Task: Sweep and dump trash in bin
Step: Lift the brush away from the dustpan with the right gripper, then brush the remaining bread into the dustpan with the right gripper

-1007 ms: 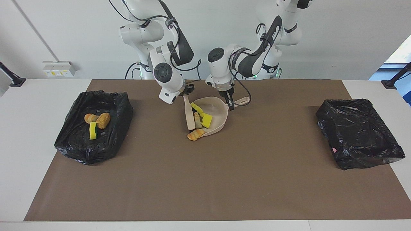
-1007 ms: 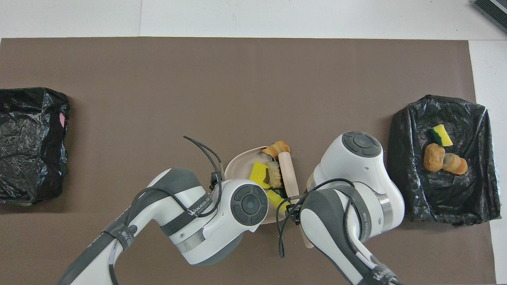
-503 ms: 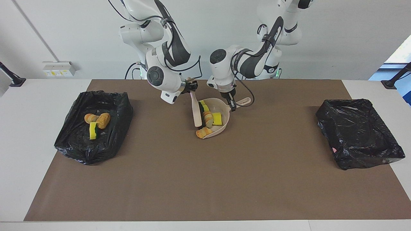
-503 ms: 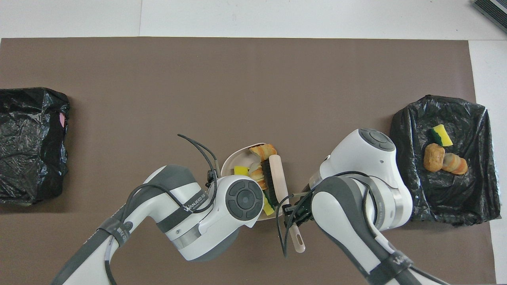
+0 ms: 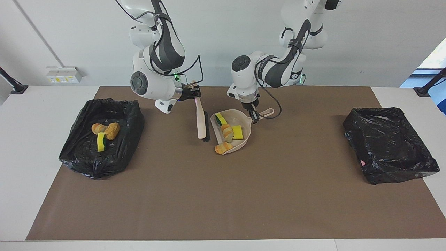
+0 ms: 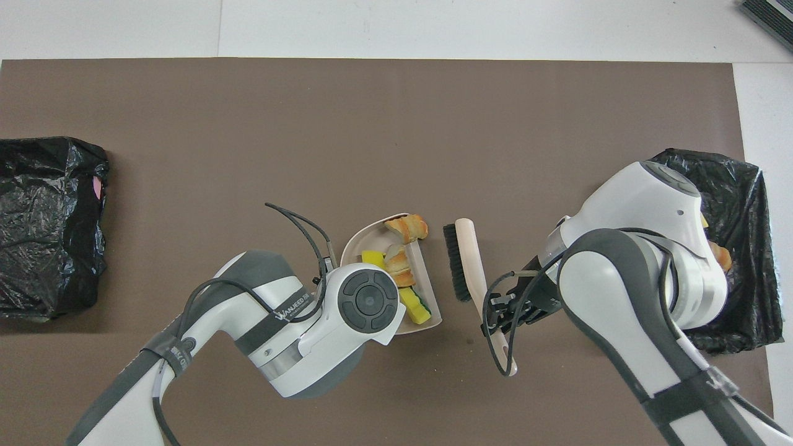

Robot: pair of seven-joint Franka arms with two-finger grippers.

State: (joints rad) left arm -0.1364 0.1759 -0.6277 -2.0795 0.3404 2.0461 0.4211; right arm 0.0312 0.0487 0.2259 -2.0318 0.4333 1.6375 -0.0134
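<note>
While your left pincer (image 5: 254, 116) clamps the dustpan (image 5: 240, 134) handle, four trash (image 5: 227, 132) bits lie inside; beside the dustpan, your right pincer (image 5: 195, 93) clamps the brush (image 5: 201, 120).

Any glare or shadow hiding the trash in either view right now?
Facing view: even light, soft shadows under the brush and dustpan; the trash shows clearly. Overhead view: no glare, but the right arm's body covers most of the bin there.
</note>
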